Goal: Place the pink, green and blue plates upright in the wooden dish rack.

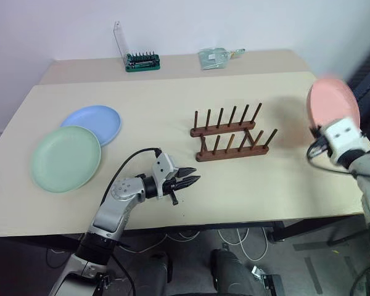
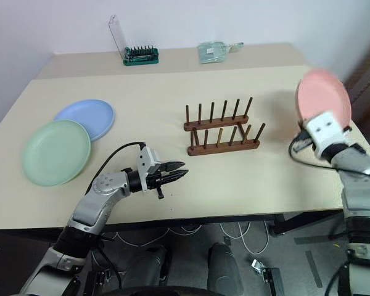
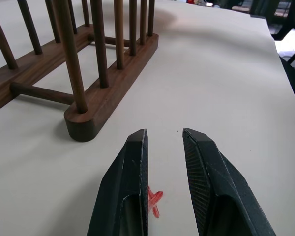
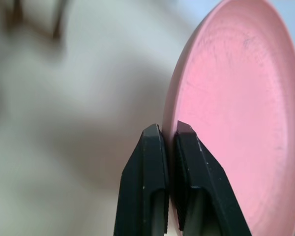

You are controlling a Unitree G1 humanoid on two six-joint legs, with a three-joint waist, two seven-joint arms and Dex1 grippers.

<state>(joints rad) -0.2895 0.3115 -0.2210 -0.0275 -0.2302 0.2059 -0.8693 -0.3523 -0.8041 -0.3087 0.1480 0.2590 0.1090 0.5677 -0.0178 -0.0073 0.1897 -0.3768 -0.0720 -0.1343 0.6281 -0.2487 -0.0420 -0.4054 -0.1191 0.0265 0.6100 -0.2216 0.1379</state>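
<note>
A beige table (image 1: 172, 105) is shown, with the wooden dish rack (image 1: 231, 132) taken as the landmark for every position given. The rack stands empty, two rows of upright pegs on its parallel rails. Well to the left of the rack the green plate (image 1: 66, 158) lies flat, and the blue plate (image 1: 94, 123) lies flat just behind it, its near edge overlapped by the green one. Well to the right of the rack, raised above the table's edge, the pink plate (image 1: 333, 103) is held on edge, almost upright; its rim is pinched between the closed fingers of the right gripper (image 4: 168, 135). In front of the rack and slightly to its left, the left gripper (image 3: 164, 135) hovers low over the table, its fingers set narrowly apart with nothing between them and pointed toward the rack's near end. Behind the rack, by the wall, a green bit holder (image 1: 142, 60) and a clear packet (image 1: 217, 57) are seen. The step in hand is judged to be the carrying of the first plate to the rack. The next move is judged to call for the plate to be brought over the rack, aligned crosswise to the rails, and lowered between two neighbouring pegs before release.
</note>
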